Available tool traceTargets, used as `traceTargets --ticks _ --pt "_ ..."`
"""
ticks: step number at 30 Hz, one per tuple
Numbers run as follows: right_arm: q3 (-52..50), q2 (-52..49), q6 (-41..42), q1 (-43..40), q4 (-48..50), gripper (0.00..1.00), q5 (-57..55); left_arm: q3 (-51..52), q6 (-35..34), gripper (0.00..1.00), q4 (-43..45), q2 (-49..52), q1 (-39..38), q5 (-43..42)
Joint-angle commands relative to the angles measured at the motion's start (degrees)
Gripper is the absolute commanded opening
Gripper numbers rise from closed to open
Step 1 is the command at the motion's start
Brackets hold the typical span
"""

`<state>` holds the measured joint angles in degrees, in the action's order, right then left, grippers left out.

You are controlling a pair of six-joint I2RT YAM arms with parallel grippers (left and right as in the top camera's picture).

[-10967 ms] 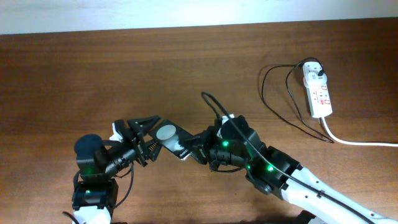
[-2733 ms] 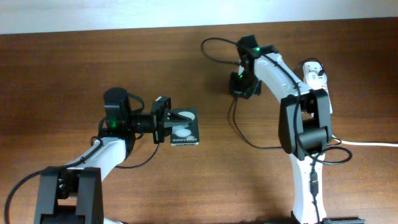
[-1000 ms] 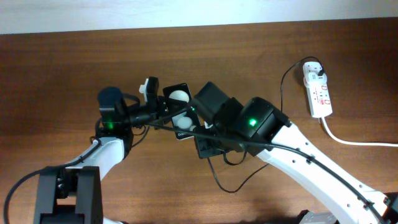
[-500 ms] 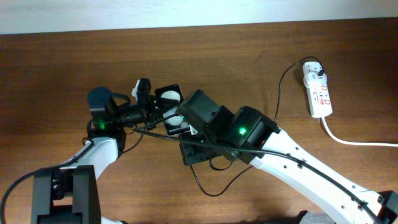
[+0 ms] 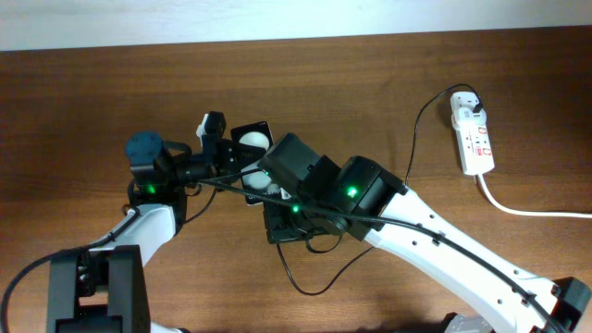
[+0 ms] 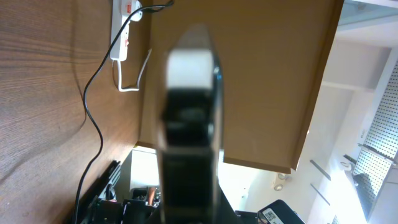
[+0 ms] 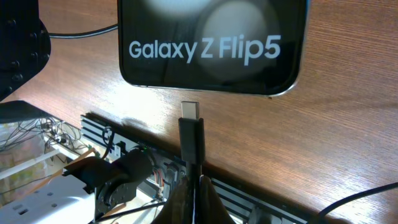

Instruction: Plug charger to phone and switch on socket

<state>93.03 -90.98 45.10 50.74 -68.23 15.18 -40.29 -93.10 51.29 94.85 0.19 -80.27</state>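
The black phone is held up off the table lying flat, with my left gripper shut on it. In the left wrist view the phone shows edge-on and blurred. In the right wrist view the phone fills the top, its white lettering facing the camera. My right gripper is shut on the charger's connector. Its metal tip stands just below the phone's lower edge, a small gap between them. The charger's black cable runs to the white socket at the right.
The socket's thick white cord trails off the right edge. The right arm crosses the table's middle over a loop of black cable. The socket shows far off in the left wrist view.
The right arm has swung left, bringing the connector up to the phone's edge. My left gripper with the phone has shifted slightly left.
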Motion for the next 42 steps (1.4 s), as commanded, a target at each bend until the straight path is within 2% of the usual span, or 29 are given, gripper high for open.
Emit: traceTargets --ticks 1,15,22,42 --pt "-0.4 -0.4 0.5 0.2 1.1 0.04 0.7 -0.9 -0.8 0.0 0.5 0.0 0.3 -1.6" --pt "-0.4 -0.5 0.9 0.2 -0.3 0.04 -0.2 -0.9 -2.1 0.0 0.5 0.0 2.5 -2.9" --pt "-0.4 -0.5 -1.8 0.3 1.3 0.04 -0.8 -0.9 -2.2 0.0 0.5 0.0 2.6 -2.9" --pt "-0.4 -0.5 -1.5 0.3 2.7 0.04 1.2 -0.9 -3.8 0.0 2.2 0.0 2.6 -2.8"
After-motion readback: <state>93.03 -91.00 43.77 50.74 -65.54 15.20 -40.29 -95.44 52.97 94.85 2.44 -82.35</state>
